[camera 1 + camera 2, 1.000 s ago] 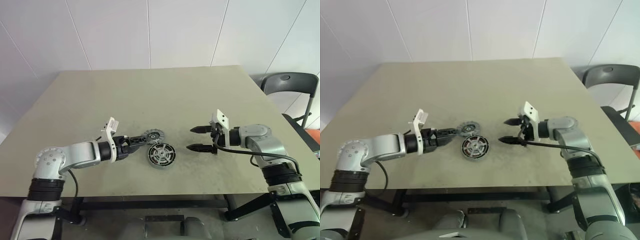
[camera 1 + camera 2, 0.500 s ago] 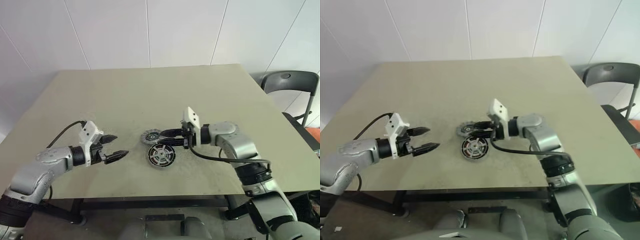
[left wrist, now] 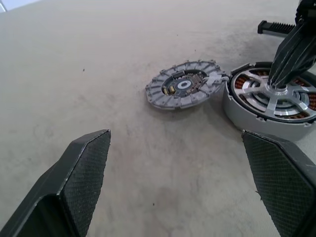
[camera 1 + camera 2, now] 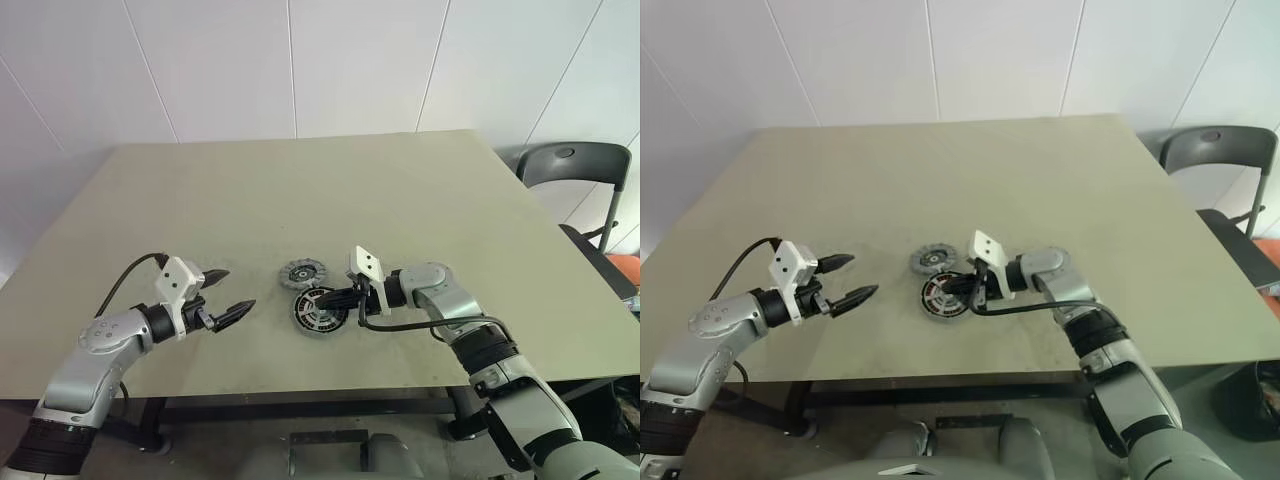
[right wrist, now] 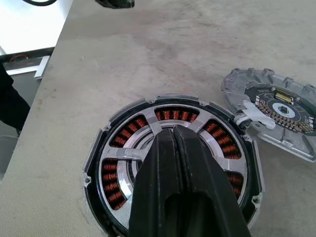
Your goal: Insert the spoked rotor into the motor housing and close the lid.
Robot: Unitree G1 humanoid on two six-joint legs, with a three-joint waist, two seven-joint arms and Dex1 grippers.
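- Your spoked rotor (image 5: 170,163) sits inside the motor housing (image 5: 103,148) near the table's (image 4: 400,200) front edge, copper windings showing between the spokes; no writing is readable on either.
- The lid (image 3: 183,90) lies flat just beside the housing.
- Your right gripper (image 4: 338,298), spread wide a second ago, is now pressed shut over the rotor's hub.
- Your left gripper (image 4: 226,296) has pulled away from the lid, jaws wide, empty.

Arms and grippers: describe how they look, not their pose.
Both arms have silver-grey shells with black bands at the joints. Each wrist carries a small white block. The left gripper and the right gripper each have two black tapered fingers; the left one's fingers have cross-hatched pads. A black cable loops along each forearm.
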